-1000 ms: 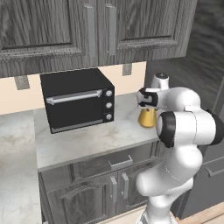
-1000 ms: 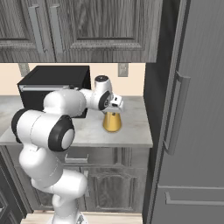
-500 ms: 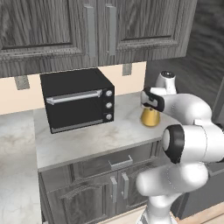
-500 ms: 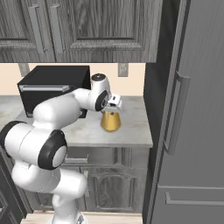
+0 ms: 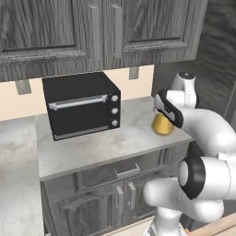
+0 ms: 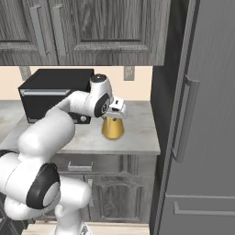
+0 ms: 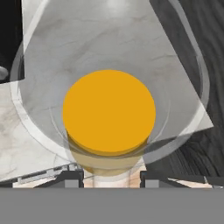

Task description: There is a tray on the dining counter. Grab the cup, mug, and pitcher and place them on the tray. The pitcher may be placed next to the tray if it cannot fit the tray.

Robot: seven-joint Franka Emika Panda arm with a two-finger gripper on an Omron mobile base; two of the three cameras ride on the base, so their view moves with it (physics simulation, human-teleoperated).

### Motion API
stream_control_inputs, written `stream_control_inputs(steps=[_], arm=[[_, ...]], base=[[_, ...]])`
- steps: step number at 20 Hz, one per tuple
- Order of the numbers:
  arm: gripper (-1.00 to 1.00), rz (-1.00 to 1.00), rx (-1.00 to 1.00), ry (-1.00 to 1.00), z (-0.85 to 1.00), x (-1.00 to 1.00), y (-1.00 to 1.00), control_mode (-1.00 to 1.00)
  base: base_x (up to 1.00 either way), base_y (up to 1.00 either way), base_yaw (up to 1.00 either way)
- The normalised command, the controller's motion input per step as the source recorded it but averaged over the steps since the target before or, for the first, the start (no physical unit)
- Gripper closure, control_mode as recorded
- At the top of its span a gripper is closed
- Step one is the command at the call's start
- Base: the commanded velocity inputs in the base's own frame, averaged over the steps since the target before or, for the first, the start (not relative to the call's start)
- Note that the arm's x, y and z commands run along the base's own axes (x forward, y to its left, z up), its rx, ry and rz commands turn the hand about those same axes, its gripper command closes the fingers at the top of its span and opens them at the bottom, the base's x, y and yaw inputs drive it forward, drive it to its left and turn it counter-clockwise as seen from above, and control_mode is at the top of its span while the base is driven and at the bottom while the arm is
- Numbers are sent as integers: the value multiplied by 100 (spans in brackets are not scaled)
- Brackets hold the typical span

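The pitcher [image 6: 112, 128] is shown at the centre of the right base view, held upright above the pale stone surface [image 6: 137, 133], with the gripper [image 6: 115, 109] set directly above its neck. In the hand view the orange-yellow fill is looked down upon through the clear rim, the two fingers [image 7: 73, 178] rising at the bottom edge to either side of the neck, holding the pitcher. For this step, a centred, vertical grip on the narrow neck would be judged best, since the flared base is heavy and the glass smooth. The black toaster oven [image 5: 82, 105] is seen at centre left, dark cabinets [image 5: 97, 27] across the top, and a tall grey panel [image 6: 202, 114] at the right — little side room is left for the lift.
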Motion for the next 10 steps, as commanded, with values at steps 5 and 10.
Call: stream_control_inputs(steps=[5,10], arm=[[100,1,0,0,29,-31,0,-100],[100,4,0,0,20,-37,11,-100]], base=[[0,0,0],[0,0,0]])
